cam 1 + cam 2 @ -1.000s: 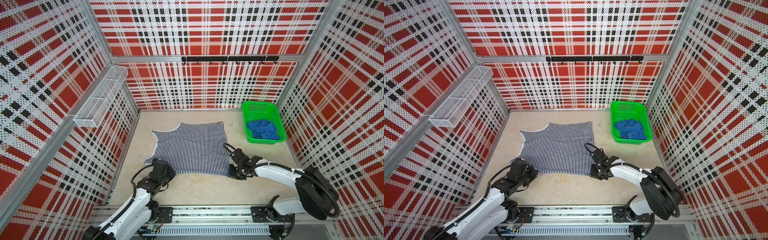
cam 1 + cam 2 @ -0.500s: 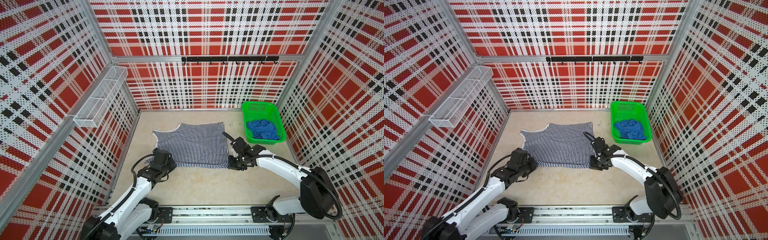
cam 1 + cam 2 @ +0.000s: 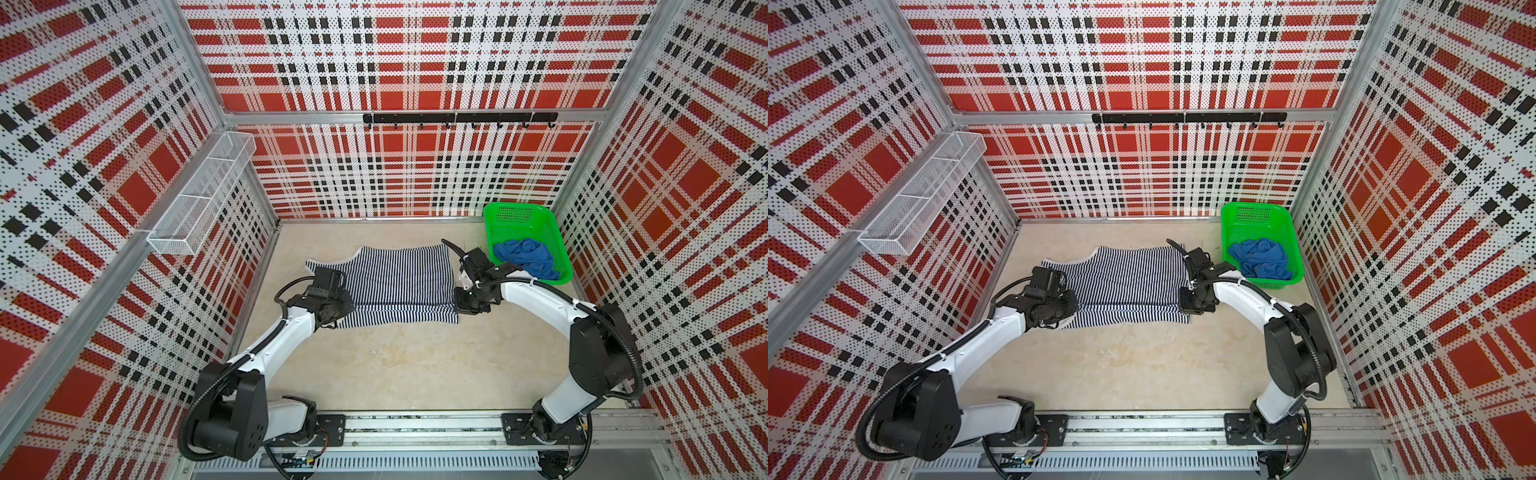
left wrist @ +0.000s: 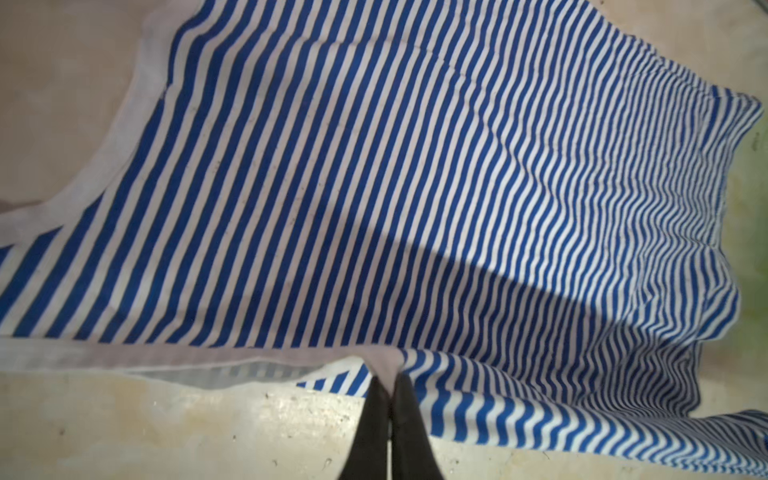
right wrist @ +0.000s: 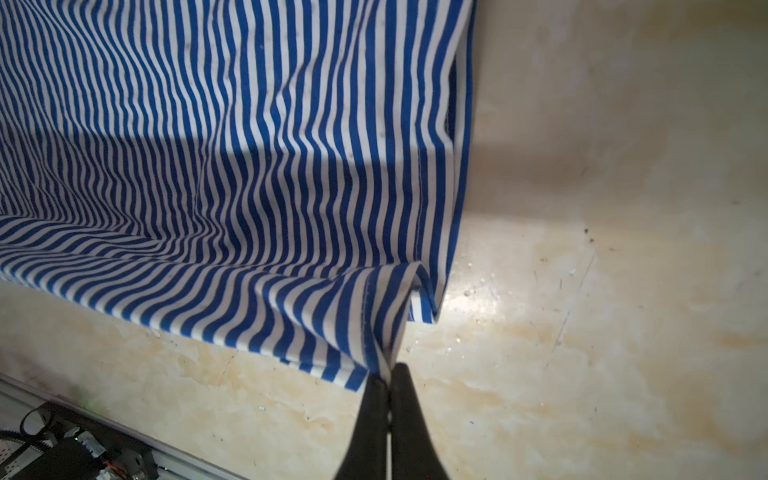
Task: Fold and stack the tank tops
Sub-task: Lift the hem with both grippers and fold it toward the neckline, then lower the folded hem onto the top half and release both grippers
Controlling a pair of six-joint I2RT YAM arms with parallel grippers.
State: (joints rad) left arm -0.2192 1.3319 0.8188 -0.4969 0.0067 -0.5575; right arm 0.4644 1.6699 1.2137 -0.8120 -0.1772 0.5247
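Note:
The striped tank top lies on the beige floor, its near edge lifted and drawn back over itself. At the near left corner my left gripper is shut on the white-trimmed edge. My right gripper is shut on the hem corner at the near right. Between the two grips the cloth sags in a fold. The plain blue tank top sits crumpled in the green basket at the back right.
A white wire shelf juts from the left wall. A black hook rail runs along the back wall. The arms' base rail spans the front. The basket stands just right of the right wrist.
Both grippers have moved toward the back wall, carrying the striped top's near edge with them. The top now looks shorter front to back, with a fold line near the front.

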